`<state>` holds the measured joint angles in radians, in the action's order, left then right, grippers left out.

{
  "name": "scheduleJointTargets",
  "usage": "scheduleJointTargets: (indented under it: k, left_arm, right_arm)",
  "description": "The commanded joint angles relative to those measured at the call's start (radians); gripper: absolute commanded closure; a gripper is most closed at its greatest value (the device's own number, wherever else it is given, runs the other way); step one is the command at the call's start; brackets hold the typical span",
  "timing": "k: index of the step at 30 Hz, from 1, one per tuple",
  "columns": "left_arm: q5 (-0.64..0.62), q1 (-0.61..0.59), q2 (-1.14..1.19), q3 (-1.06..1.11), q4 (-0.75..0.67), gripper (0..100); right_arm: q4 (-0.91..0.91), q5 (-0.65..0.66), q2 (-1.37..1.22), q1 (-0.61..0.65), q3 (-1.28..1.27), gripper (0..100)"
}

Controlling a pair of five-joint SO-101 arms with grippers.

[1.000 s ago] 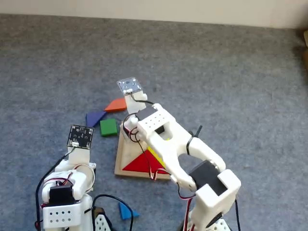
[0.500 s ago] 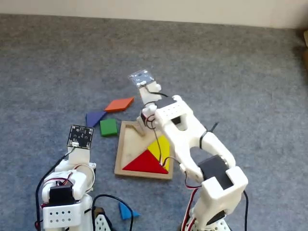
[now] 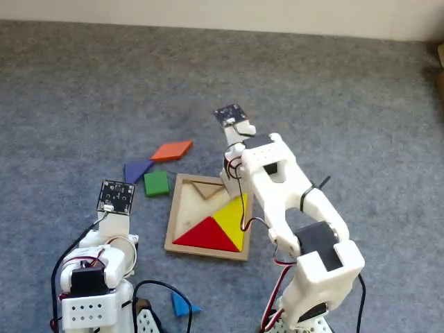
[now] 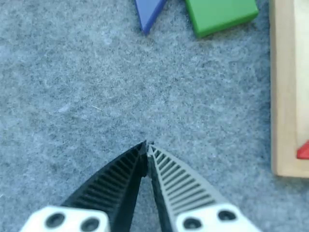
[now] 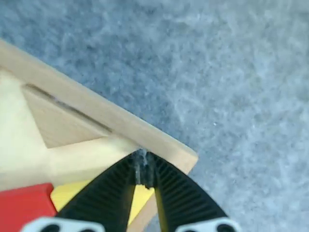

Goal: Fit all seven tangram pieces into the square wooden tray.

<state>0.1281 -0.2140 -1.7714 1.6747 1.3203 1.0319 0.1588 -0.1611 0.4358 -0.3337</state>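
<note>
The square wooden tray [image 3: 182, 189] lies mid-table and holds a red triangle [image 3: 207, 236], a yellow triangle [image 3: 233, 215] and a tan wooden triangle [image 3: 207, 189] along its far edge. My right arm [image 3: 267, 173] hangs over the tray's far right corner. There my right gripper [image 5: 143, 157] is shut and empty, its tips just inside the tray rim [image 5: 96, 112] beside the tan triangle [image 5: 58, 124]. My left gripper [image 4: 146, 145] is shut over bare carpet, short of the green square [image 4: 219, 12] and dark blue triangle [image 4: 149, 8].
Left of the tray lie an orange parallelogram [image 3: 171, 150], a dark blue triangle [image 3: 137, 168] and a green square [image 3: 157, 183]. A small light blue triangle [image 3: 182, 304] lies by the arm bases at the front. Grey carpet spreads all around.
My right arm has swung right, from the tray's far left corner to its far right corner. The tan triangle now lies uncovered in the tray. The left arm has kept still.
</note>
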Motion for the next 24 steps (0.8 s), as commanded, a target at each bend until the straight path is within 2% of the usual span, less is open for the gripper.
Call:
scheduleJointTargets:
  k: [1,12,24]
  left_arm:
    - [0.006,0.012,-0.053,0.021,0.006,99]
    - [0.006,0.012,-0.053,0.021,0.006,99]
    - [0.006,0.012,-0.053,0.021,0.006,99]
  right_arm:
    - [0.01,0.003,0.14,0.058,0.013,99.4]
    - [-0.041,0.003,0.156,0.229,0.013,99.2]
    - [-0.298,0.003,0.156,0.245,-0.183,99.2]
